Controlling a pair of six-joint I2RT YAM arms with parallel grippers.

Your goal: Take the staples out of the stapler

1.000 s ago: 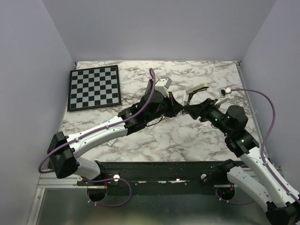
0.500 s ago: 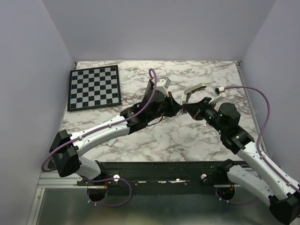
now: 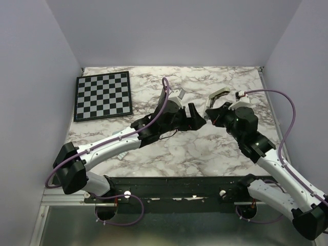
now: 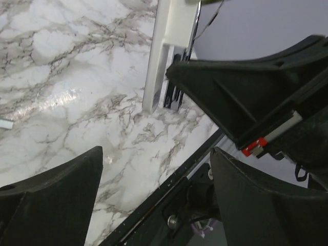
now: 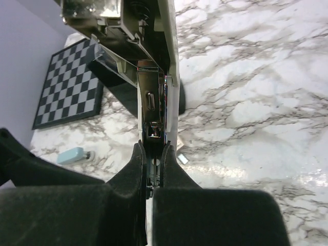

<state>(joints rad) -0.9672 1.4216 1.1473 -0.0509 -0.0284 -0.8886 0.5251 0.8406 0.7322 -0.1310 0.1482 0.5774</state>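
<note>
Top external view: the stapler [image 3: 218, 94] sits right of centre over the table [image 3: 154, 82], its long axis running roughly left to right. The right pincer [image 3: 211, 107] meets its left end, but the grip is hidden by the wrist. The left pincer [image 3: 198, 117] is just beside it.

Left wrist view: the left pincer [image 4: 154, 154] is spread wide and holds nothing. The stapler [image 4: 163, 51] runs up the frame with its top cut off.

Right wrist view: only here is the right pincer [image 5: 152, 154] seen clamped on the stapler [image 5: 156, 77]. The stapler is sprung open and points straight away from the camera, its inside too dark to read.
</note>
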